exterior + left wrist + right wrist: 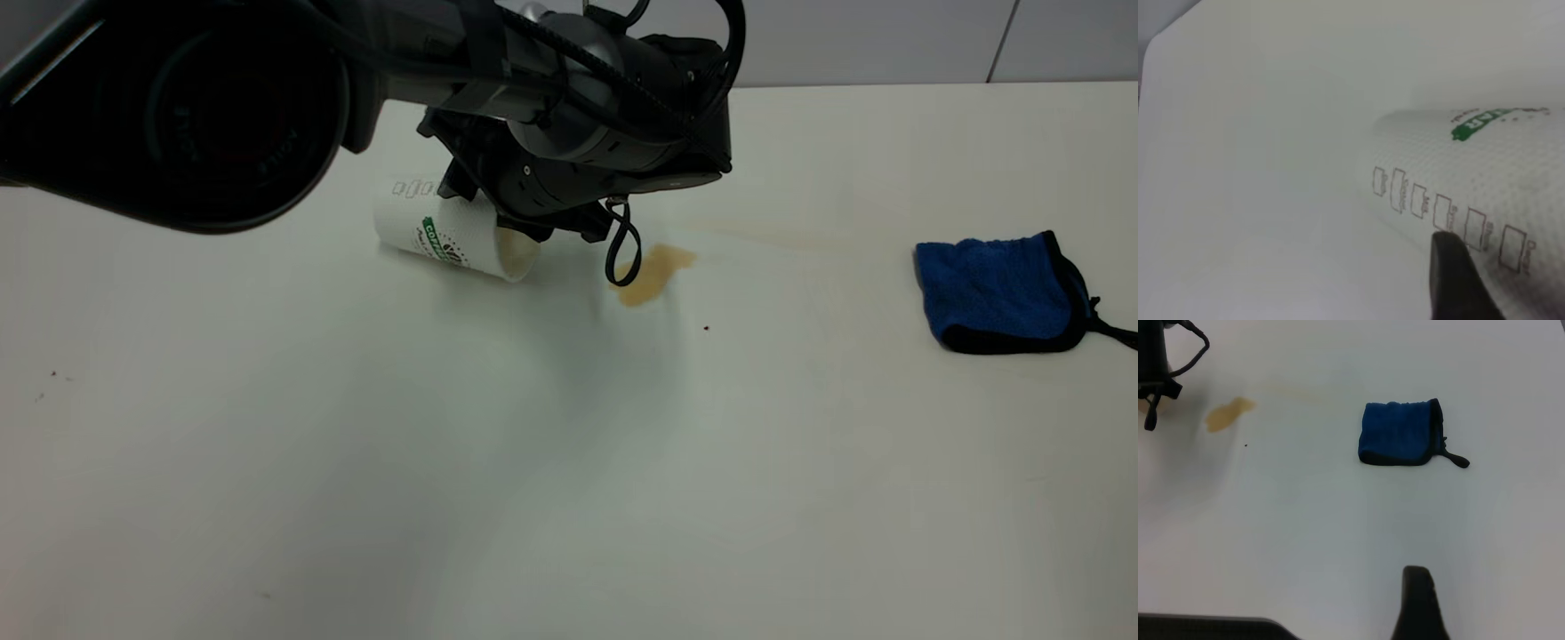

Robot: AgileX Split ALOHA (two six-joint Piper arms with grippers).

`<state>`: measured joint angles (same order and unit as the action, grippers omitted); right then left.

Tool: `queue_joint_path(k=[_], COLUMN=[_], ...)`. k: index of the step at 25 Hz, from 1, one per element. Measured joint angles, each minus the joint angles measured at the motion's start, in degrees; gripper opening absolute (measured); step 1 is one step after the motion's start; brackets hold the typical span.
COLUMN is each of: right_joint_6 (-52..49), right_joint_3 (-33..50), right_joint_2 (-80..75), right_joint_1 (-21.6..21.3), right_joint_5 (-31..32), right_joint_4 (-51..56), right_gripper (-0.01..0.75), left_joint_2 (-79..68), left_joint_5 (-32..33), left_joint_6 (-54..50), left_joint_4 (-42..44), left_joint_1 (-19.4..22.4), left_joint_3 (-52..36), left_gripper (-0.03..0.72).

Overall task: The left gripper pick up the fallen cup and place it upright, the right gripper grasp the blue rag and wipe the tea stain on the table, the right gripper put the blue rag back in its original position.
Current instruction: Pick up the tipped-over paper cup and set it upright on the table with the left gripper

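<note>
The near half of the table (551,498) is bare white in the exterior view, save for a few dark specks. Past the middle lies the tea stain (653,272), a light-brown blot just right of centre, unwiped. At the right edge of the frame the blue rag (1000,293) sits folded and untouched, well apart from the stain.

Left of the stain the cup (458,236) lies tilted with its mouth toward the stain, its rim end under the left gripper (484,200), which reaches down from the upper centre of the frame. In the left wrist view one dark finger (1458,280) lies against the cup's wall — whether the jaws have closed on it I cannot tell.

So the step in hand looks like the first one — picking up the cup. Next it calls for a firm hold, a lift and a turn to stand the cup on its base, clear of the stain.

The right gripper (1418,603) shows only a fingertip at the lower edge of its own view, hanging high above the rag; it is open.
</note>
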<state>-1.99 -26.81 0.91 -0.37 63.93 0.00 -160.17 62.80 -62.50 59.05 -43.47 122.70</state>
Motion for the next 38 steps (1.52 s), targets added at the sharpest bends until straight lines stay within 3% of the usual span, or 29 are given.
queue_joint_path(k=[5, 8, 12, 17, 25, 32, 38], right_joint_6=[0.00, 0.00, 0.00, 0.00, 0.00, 0.00, 0.00], right_joint_3=[0.00, 0.00, 0.00, 0.00, 0.00, 0.00, 0.00], right_joint_2=[0.00, 0.00, 0.00, 0.00, 0.00, 0.00, 0.00], right_joint_1=[0.00, 0.00, 0.00, 0.00, 0.00, 0.00, 0.00], right_joint_5=[0.00, 0.00, 0.00, 0.00, 0.00, 0.00, 0.00], right_joint_4=[0.00, 0.00, 0.00, 0.00, 0.00, 0.00, 0.00], right_gripper=[0.580, 0.580, 0.580, 0.580, 0.580, 0.580, 0.580], left_joint_2=[-0.05, 0.47, 3.63, 9.06, 10.70, 9.15, 6.20], left_joint_5=[3.47, 4.01, 4.01, 4.01, 4.06, 4.06, 4.06], left_joint_6=[-2.15, -1.10, 6.89, 24.13, 48.30, 53.92, 59.21], left_joint_4=[0.08, -1.90, -10.93, -25.58, -48.64, -58.20, -66.55], left_joint_1=[0.08, 0.69, 3.53, 9.96, 22.18, 30.66, 33.62], left_joint_3=[1.79, 6.64, 13.78, 20.88, 22.18, 22.18, 22.18], left_gripper=[0.074, 0.012, 0.006, 0.006, 0.010, 0.022, 0.035])
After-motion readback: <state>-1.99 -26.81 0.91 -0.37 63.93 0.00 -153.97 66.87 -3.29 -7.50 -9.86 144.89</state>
